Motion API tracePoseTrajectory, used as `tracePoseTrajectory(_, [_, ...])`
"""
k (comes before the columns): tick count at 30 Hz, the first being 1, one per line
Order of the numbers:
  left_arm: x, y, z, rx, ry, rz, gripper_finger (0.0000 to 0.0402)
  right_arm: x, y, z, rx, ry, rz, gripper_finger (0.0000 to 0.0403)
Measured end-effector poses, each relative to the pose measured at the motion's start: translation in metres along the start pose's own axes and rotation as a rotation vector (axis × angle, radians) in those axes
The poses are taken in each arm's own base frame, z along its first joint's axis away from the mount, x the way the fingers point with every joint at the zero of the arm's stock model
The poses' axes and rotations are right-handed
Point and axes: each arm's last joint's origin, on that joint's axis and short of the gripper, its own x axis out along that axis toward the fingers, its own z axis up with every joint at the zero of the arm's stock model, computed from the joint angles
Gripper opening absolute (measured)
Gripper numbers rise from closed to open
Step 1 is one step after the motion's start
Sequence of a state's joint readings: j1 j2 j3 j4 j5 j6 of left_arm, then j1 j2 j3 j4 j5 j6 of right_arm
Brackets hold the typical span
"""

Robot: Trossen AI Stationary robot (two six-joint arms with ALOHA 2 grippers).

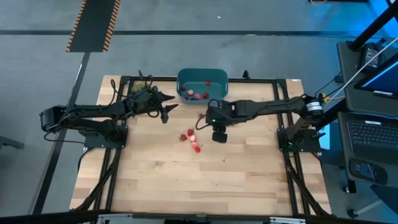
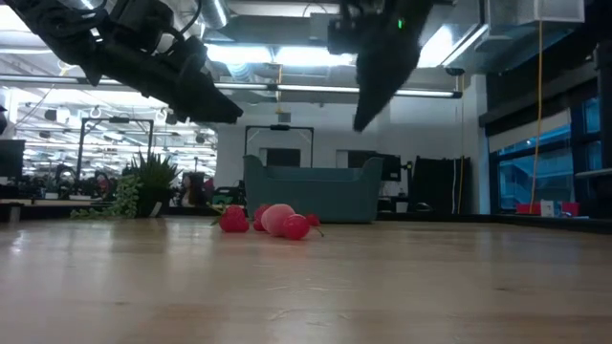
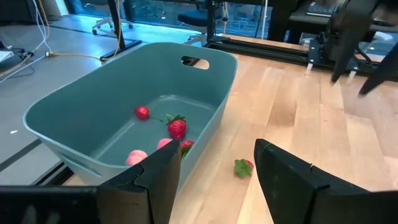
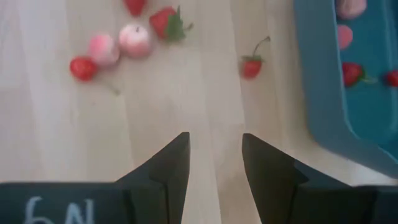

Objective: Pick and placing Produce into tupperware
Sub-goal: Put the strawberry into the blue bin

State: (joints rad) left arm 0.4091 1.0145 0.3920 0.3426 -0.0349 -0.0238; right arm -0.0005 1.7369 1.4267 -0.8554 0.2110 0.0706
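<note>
**Stock on the surface: teal tub, red pieces, two arms aloft**

Item 1. Teal-blue rectangular plastic tub [image 1: 202, 76] with rounded corners, thick rim and a cut-out handle slot in its end wall. It sits at the far middle edge of the pale wooden plank surface [image 1: 186, 180]. Contents visible from the left wrist view: a red strawberry with green top [image 3: 176, 127], a small round red piece [image 3: 142, 112], and pinkish pieces low against the near wall.

Item 2. Loose produce on the surface, outside the tub: a small cluster of red and pink pieces [image 1: 192, 140] near the middle of the planks, well apart from the tub. In the right wrist view these read as a red strawberry with green top [image 4: 165, 22], two pale pink round pieces [image 4: 135, 40], and a small red round piece [image 4: 83, 68]. One red piece with a thin stem [image 4: 251, 66] lies alone, just beside the tub's outer wall.

Item 3. Left gripper [image 1: 166, 114], dark, two-fingered. It hangs above the surface beside the tub's left end. Jaws parted, a clear gap between them, nothing held, nothing touched.

Item 4. Right gripper [image 1: 219, 136], dark, two-fingered. It hangs above the bare planks between the tub and the cluster. Jaws parted by a narrower gap, empty, clear of every piece.
</note>
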Motion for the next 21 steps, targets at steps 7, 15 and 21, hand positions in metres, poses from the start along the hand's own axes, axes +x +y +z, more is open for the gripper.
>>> tracePoseTrajectory(7, [0.000, 0.000, 0.000, 0.008, -0.001, 0.000, 0.0198, 0.052, 0.007, -0.024, 0.011, -0.164, 0.005, 0.0149])
tracePoseTrajectory(15, [0.000, 0.000, 0.000, 0.034, -0.002, 0.000, 0.0198, 0.080, 0.001, -0.030, 0.142, -0.484, -0.040, 0.0149])
tracePoseTrajectory(21, [0.000, 0.000, 0.000, 0.035, -0.002, 0.000, 0.0198, 0.109, 0.001, -0.035, 0.178, -0.438, -0.049, 0.0149])
